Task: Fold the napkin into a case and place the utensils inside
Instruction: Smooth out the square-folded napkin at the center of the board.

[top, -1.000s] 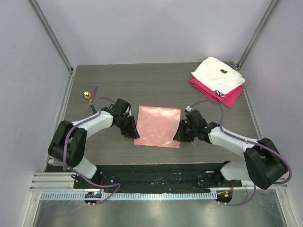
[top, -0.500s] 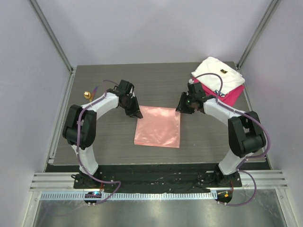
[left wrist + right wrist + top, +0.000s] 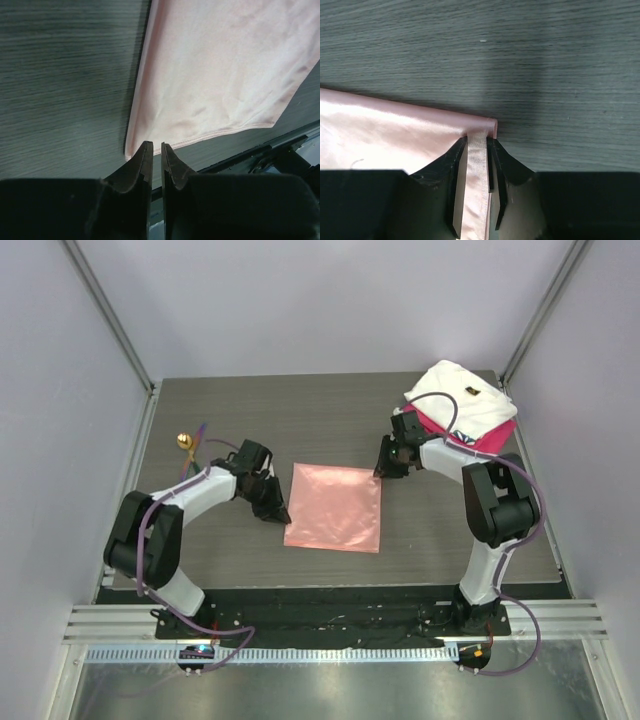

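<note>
The salmon-pink napkin [image 3: 333, 507] lies flat in the middle of the table. My left gripper [image 3: 279, 514] sits at the napkin's near left corner [image 3: 131, 152]. Its fingertips [image 3: 156, 146] stand a thin slit apart over the near hem, and nothing is between them. My right gripper [image 3: 381, 469] is at the far right corner. A strip of the napkin's hem [image 3: 476, 165] runs between its fingers [image 3: 479, 140], and the cloth edge [image 3: 420, 116] curls over just beyond the tips. The utensils [image 3: 190, 448], one with a gold bowl and others with purple and green handles, lie at the far left.
A folded white cloth [image 3: 462, 398] rests on a folded magenta cloth [image 3: 478, 443] at the back right corner, close behind the right arm. The cell's walls close in the table on the left, back and right. The black base rail [image 3: 330, 605] runs along the near edge.
A second ago both grippers were at the napkin's near corners, then both were at its far corners. Since then the left has come back to the near left corner and the right has stayed.
</note>
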